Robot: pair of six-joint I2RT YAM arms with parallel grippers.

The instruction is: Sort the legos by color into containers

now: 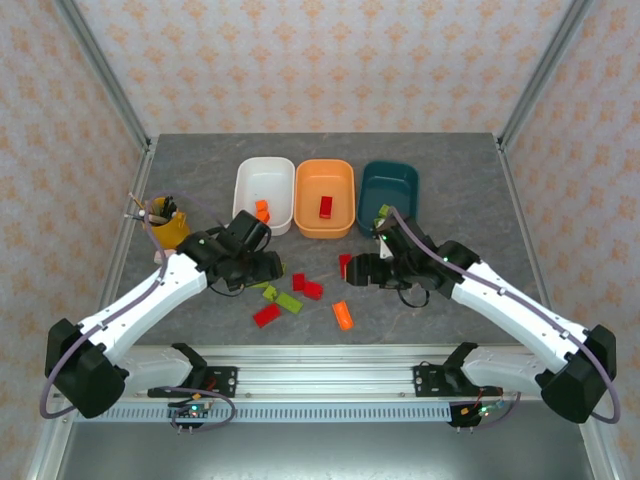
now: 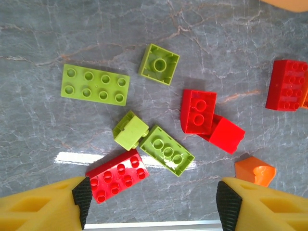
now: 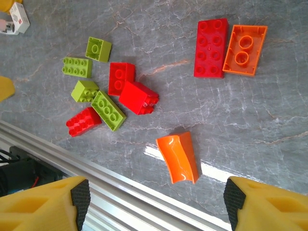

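Legos [image 1: 313,290] loose on worktop [image 1: 200,170], nothing gripped

Left fingers [image 2: 82,199] stood wide apart and empty above red and green ones. Right fingers [image 3: 79,202] were spread too, holding nothing, over an orange curved piece [image 3: 178,158]. White tub [image 1: 250,180], orange tub [image 1: 340,185] and teal tub [image 1: 400,185] sat in a row just behind the pile

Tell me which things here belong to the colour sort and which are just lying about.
Job in hand: red legos, green legos, orange legos; white tub, orange tub, teal tub.

Lying about: yellow cup of pens; small white box.
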